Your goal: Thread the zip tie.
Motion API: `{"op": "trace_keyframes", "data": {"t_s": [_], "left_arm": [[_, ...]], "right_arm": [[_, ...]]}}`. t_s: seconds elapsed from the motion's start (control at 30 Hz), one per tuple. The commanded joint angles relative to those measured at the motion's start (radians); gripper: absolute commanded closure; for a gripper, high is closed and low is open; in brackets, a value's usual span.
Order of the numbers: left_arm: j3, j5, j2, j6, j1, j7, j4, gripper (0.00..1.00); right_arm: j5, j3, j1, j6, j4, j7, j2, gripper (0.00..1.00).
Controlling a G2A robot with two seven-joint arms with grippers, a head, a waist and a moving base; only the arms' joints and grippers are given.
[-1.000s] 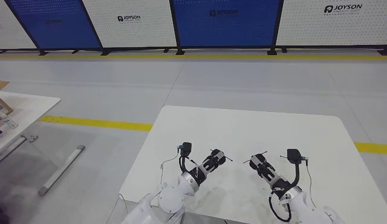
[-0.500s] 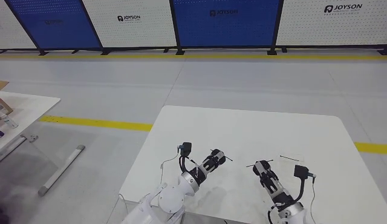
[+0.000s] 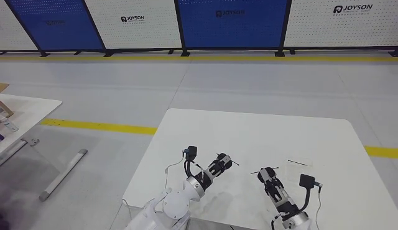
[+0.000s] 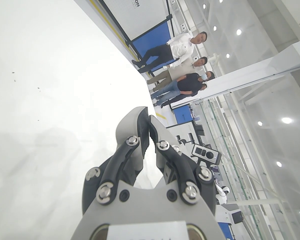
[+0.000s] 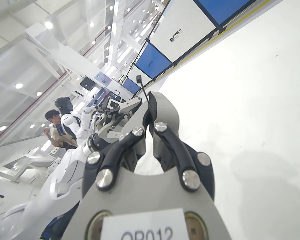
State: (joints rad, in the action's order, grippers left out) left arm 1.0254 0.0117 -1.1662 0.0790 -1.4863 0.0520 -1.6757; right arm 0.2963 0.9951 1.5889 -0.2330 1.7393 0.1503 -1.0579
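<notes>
The right gripper (image 5: 150, 101) has its fingers clamped on one black zip tie (image 5: 143, 87), whose head sticks out past the tips. Beside the right gripper, the left gripper (image 4: 149, 118) has its fingers pressed together. Just beyond the right gripper, a second zip tie (image 3: 298, 163) lies loose on the white table (image 3: 249, 130). Farther off stands a row of blue and white panels (image 3: 233, 12).

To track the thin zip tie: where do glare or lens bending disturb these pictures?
Right wrist view: ceiling lamps glare, beams bend, yet the zip tie in the right gripper stands dark against the bright background. Left wrist view: the table is almost blank white, its edge curves. Top view: even light, no glare, but the tie is a hairline.
</notes>
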Motion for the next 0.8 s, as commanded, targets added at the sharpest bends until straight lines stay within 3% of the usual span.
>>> {"op": "trace_keyframes", "data": {"t_s": [0.0, 0.17, 0.3, 0.37, 0.77], "left_arm": [[-0.003, -0.002, -0.001, 0.006, -0.003, 0.000, -0.001, 1.00], [-0.012, -0.027, -0.002, 0.025, -0.019, -0.010, -0.015, 1.00], [-0.028, -0.036, -0.007, 0.028, -0.022, -0.028, -0.022, 1.00], [-0.039, -0.052, -0.011, 0.032, -0.022, -0.063, -0.022, 1.00], [-0.039, -0.052, -0.011, 0.032, -0.022, -0.063, -0.022, 1.00]], "right_arm": [[-0.017, 0.001, 0.001, 0.005, 0.000, 0.002, -0.002, 1.00], [-0.099, 0.004, -0.016, 0.039, -0.014, 0.018, -0.018, 1.00], [-0.099, -0.018, -0.043, 0.072, -0.040, -0.005, -0.031, 1.00], [-0.111, -0.028, -0.052, 0.066, -0.047, -0.029, -0.036, 1.00], [-0.111, -0.028, -0.052, 0.066, -0.047, -0.029, -0.036, 1.00]]}}
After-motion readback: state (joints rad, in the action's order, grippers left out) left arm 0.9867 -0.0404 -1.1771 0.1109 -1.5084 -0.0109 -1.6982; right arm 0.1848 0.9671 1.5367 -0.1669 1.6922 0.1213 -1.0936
